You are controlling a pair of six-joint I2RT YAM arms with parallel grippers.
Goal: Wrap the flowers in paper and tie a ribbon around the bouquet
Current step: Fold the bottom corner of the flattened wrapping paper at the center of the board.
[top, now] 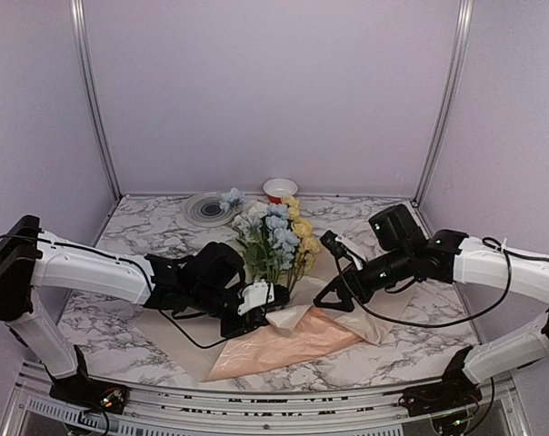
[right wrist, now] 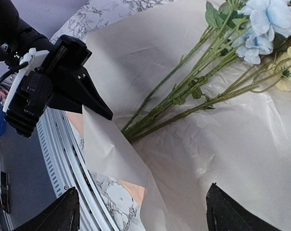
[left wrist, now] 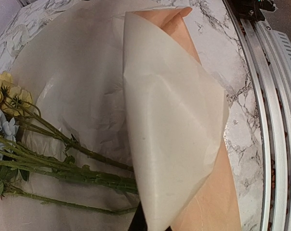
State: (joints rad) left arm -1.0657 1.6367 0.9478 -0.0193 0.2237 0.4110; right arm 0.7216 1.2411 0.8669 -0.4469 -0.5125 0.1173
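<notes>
Jaws of left gripper [right wrist: 106, 113] clamped on paper [left wrist: 174, 125] flap; right gripper [right wrist: 141, 192] wide, empty. I log flowers [right wrist: 184, 91] stem-ends nearest left, blooms far.

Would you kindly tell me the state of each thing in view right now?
flowers: lying flat on the paper, stem ends under a folded flap.
paper: spread out, one flap folded over the stems.
left gripper: jaws shut on the paper's flap.
right gripper: jaws open, holding nothing.
bowl: upright.
</notes>
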